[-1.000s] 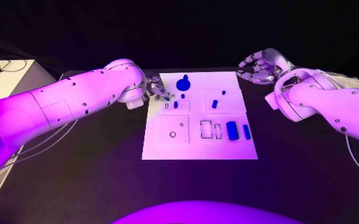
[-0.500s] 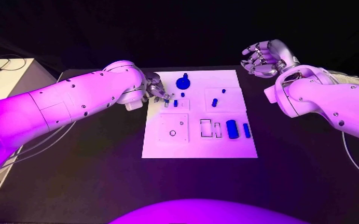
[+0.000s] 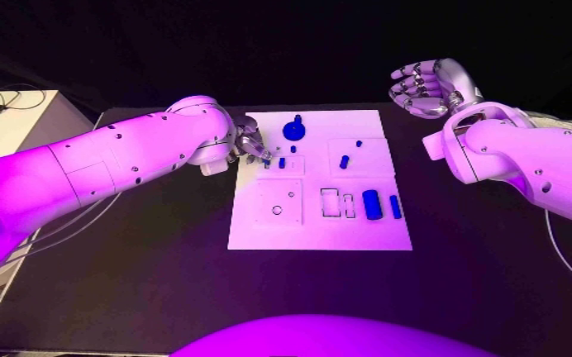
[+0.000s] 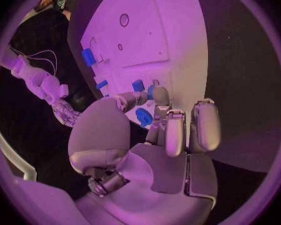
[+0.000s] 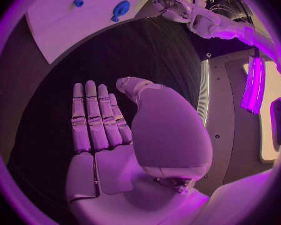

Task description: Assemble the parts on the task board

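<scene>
Table: black, under a dark background, carrying the white task board at its middle.
Board recesses: outlined square with a small ring hole on the near left, bare; two narrow outlined slots beside it, apparently bare.
Parts on the near right: thick blue cylinder lying flat, with a slimmer blue bar just beside it toward the board's right edge.
Parts at the far end: round blue knob piece standing near the far edge; small blue peg in the far right panel; tiny blue piece just below the knob.
Left hand: over the board's far left corner, fingers curled down together; in the left wrist view fingertips closed around a small blue part, pinched just above the board surface.
Right hand: raised off the board beyond its far right corner, well apart from every part; in the right wrist view fingers stretched straight and side by side, thumb apart, palm bare, nothing grasped.
</scene>
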Available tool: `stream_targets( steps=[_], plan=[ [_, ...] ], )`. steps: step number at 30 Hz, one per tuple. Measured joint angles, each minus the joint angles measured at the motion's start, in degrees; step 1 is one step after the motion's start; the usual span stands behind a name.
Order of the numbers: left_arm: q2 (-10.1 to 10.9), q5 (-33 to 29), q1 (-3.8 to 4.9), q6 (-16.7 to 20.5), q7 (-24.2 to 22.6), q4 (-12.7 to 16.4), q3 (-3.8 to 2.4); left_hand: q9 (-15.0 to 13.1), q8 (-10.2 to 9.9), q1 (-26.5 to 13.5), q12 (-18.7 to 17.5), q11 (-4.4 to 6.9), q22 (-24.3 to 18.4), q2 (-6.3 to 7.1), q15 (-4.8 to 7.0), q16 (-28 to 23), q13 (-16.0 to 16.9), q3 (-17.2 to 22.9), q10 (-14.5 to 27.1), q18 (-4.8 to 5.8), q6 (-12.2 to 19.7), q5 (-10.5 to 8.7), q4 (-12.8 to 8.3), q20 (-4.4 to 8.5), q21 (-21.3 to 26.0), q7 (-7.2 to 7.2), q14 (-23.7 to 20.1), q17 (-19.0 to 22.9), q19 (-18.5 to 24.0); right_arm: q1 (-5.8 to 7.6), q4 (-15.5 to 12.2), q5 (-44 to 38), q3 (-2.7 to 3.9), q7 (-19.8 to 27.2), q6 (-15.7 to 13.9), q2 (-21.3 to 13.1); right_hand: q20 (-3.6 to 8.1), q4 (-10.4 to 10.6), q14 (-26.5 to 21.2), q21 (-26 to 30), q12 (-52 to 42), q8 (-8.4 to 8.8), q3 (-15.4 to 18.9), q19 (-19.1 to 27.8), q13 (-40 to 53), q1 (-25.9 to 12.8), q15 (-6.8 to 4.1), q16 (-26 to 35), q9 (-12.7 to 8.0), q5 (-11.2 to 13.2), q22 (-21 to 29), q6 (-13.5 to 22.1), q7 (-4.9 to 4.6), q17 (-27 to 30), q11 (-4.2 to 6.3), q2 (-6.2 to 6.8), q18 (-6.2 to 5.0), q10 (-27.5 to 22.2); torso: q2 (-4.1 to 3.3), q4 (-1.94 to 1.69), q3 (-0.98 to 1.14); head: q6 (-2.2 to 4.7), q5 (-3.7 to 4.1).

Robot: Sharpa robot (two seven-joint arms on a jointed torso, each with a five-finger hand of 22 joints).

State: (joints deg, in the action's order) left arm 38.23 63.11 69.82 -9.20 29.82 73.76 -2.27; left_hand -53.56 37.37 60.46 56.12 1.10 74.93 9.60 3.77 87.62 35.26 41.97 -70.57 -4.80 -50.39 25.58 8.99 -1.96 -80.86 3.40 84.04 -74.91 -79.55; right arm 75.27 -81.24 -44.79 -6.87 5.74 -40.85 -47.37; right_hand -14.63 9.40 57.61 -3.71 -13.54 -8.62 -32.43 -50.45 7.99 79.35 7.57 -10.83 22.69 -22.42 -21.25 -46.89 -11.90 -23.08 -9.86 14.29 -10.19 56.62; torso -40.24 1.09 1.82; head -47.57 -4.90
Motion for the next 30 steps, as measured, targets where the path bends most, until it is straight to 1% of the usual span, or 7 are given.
stream_targets(
  steps=[5,7,9,16,26,27,30],
  plan=[
    [0.02,0.57,-0.19,-0.20,0.04,0.03,0.00,0.00,0.00,-0.01,0.00,0.00,0.00,-0.09,0.00,0.00,0.00,0.00,0.00,0.00,0.01,0.00,0.00,0.00,0.00,0.01,0.00,0.00,0.00,-0.01,0.22,1.21,-0.01,0.82,0.44,0.01,-0.77,-0.72,-1.02,0.00,1.40,0.99,0.39,1.93,-2.73,-0.41,1.02,2.30,-0.61,0.00,4.02,-0.09,-0.09,2.13,-1.09,-0.20,-0.01,-1.09,-0.01,-0.01,-0.04,-0.06,-0.12],
    [-0.02,0.81,-0.33,-0.26,0.05,0.02,0.00,0.00,-0.01,-0.01,0.00,0.00,0.00,-0.09,0.00,0.00,0.00,0.00,0.00,0.00,0.01,0.00,0.00,0.00,0.00,0.01,0.00,0.00,0.00,-0.01,0.25,1.61,-0.02,1.09,0.59,0.03,-0.76,-0.83,-1.23,0.00,1.72,1.10,0.50,2.30,-3.46,-0.71,1.23,2.97,-0.82,0.00,5.16,0.14,-0.22,2.86,-1.12,-0.49,0.00,-1.12,-0.01,-0.01,-0.03,-0.07,-0.15],
    [-0.06,1.05,-0.45,-0.29,0.06,0.02,0.00,0.00,-0.01,-0.01,0.00,0.00,0.00,-0.09,0.00,-0.01,-0.01,0.00,0.00,0.00,0.01,0.00,0.00,0.00,0.00,0.01,0.00,0.00,0.00,-0.02,0.26,1.93,-0.02,1.32,0.72,0.06,-0.76,-0.88,-1.23,0.00,1.80,1.23,0.55,2.30,-3.74,-0.71,1.23,3.08,-0.83,0.00,5.62,0.33,-0.06,3.18,-1.32,-0.49,0.00,-1.33,-0.02,0.00,-0.07,-0.07,-0.18],
    [-0.03,2.11,-0.68,-0.29,0.04,0.20,-0.13,0.01,-0.01,-0.01,0.00,-0.01,-0.01,-0.09,0.00,-0.01,-0.01,0.00,0.00,0.00,0.04,0.00,0.00,0.00,0.00,0.04,0.00,0.00,0.00,-0.02,0.28,2.85,-0.02,1.93,1.08,0.13,-0.87,-1.11,-1.43,0.00,2.22,1.56,0.79,2.41,-4.17,-0.70,1.43,3.59,-1.09,0.01,6.51,0.44,0.06,3.82,-1.44,-0.49,0.00,-1.62,-0.04,0.08,-0.08,-0.26,-0.24],
    [0.01,2.92,-0.77,-0.34,-0.01,0.38,-0.17,0.01,-0.03,-0.01,0.00,-0.01,-0.01,-0.08,0.00,-0.02,-0.01,0.00,0.01,0.00,0.11,-0.01,0.00,0.00,0.00,0.10,0.00,0.00,0.01,-0.03,0.39,3.44,-0.03,2.19,1.17,0.28,-0.96,-1.11,-1.43,-0.01,2.25,1.56,0.79,2.49,-4.20,-0.70,1.43,3.74,-1.12,0.01,6.81,0.53,0.14,4.02,-1.36,-0.49,0.00,-1.70,-0.04,0.04,-0.08,-0.51,-0.13],
    [0.01,2.97,-0.77,-0.35,-0.02,0.38,-0.17,0.01,-0.09,-0.01,0.00,-0.01,-0.01,-0.09,0.00,-0.02,-0.01,0.00,0.01,0.00,0.11,-0.02,0.00,-0.01,0.00,0.11,0.00,0.00,0.01,-0.04,0.39,3.48,-0.03,2.21,1.17,0.28,-0.96,-1.11,-1.43,-0.01,2.25,1.77,0.79,2.49,-4.20,-0.70,1.43,3.74,-1.12,0.01,6.88,0.53,0.14,4.07,-1.36,-0.49,0.00,-1.70,-0.04,0.03,-0.08,-0.52,-0.13],
    [0.02,3.04,-0.77,-0.40,-0.02,0.38,-0.17,0.02,-0.11,-0.02,-0.01,-0.21,-0.01,-0.08,0.00,-0.02,-0.02,0.00,-0.19,0.00,0.12,-0.02,0.00,-0.01,0.00,0.11,0.00,0.00,0.01,-0.04,0.41,3.55,-0.03,2.23,1.17,0.28,-0.96,-1.11,-1.43,-0.01,2.25,1.77,0.79,2.49,-4.22,-0.70,1.43,3.74,-1.17,0.01,6.91,0.53,0.14,4.07,-1.46,-0.49,0.00,-1.81,-0.04,0.04,-0.07,-0.61,-0.13]
  ],
)
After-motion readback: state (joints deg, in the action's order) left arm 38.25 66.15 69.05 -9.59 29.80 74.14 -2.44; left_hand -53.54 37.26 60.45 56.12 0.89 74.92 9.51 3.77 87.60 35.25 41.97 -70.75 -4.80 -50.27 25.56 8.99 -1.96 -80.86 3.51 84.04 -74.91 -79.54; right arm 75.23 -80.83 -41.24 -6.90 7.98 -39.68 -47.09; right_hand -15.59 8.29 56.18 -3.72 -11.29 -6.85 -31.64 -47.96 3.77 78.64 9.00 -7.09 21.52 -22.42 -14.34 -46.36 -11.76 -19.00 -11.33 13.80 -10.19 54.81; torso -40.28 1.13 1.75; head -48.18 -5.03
